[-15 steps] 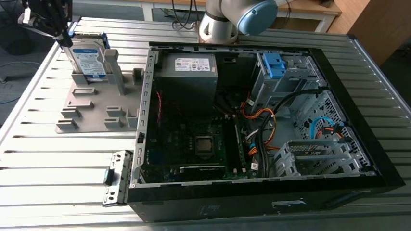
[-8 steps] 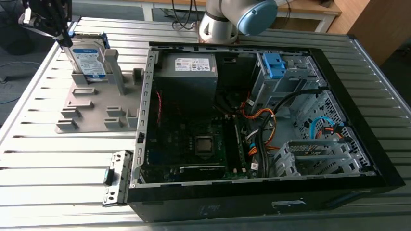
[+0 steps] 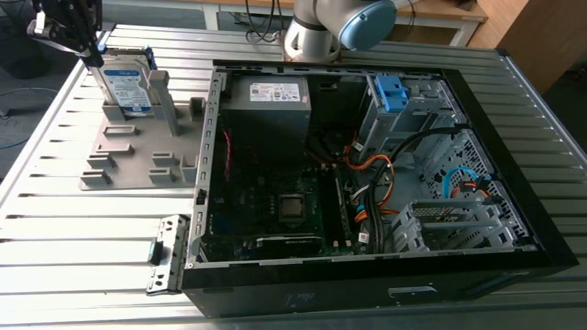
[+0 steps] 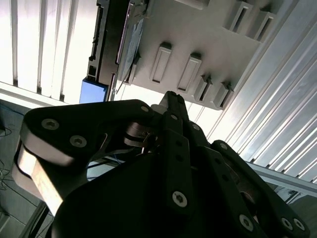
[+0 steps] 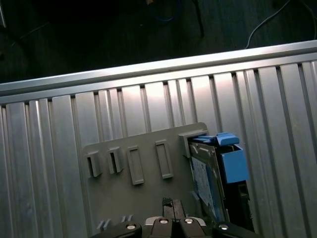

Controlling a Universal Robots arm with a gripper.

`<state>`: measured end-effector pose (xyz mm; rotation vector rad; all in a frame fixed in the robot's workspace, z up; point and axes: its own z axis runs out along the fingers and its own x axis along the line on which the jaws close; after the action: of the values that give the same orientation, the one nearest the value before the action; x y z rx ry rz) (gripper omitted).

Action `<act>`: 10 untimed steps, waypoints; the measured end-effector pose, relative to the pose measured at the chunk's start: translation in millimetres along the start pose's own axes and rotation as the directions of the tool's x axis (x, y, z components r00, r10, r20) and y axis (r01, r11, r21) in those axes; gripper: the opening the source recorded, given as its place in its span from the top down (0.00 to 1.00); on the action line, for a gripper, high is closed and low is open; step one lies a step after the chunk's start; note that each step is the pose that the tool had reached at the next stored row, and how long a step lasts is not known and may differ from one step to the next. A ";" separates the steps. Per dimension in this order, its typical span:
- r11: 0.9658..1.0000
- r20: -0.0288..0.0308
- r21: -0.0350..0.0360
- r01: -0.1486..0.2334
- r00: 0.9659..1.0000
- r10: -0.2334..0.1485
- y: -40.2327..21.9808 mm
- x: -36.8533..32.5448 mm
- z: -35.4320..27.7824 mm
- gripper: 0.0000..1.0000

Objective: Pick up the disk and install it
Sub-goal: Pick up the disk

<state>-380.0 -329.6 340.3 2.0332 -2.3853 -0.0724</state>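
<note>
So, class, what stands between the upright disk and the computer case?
In the exterior view, the grey tray's posts: a tall post beside the disk, a shorter post nearer the case.

Hand (image 5: 172,208) aloft, fingers (image 5: 167,208) pressed together

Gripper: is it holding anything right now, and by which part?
Nothing held. The gripper hangs near the blue-framed silver disk, which stands in the grey plastic holder.

Gleamed as ribbed bare metal on the table (image 3: 64,227); showed matt grey plastic in the stand (image 3: 137,159), blue plastic edging the disk (image 3: 126,86).
</note>
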 end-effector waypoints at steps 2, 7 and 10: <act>1.000 0.000 0.000 0.005 1.000 -0.005 0.0 0.0 0.0 0.89; 1.000 -0.001 0.000 0.015 1.000 -0.015 0.0 0.0 0.0 0.89; 1.000 -0.001 -0.001 0.021 1.000 -0.021 0.0 0.0 0.0 0.89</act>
<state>-380.0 -329.6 340.3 2.0584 -2.3629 -0.0723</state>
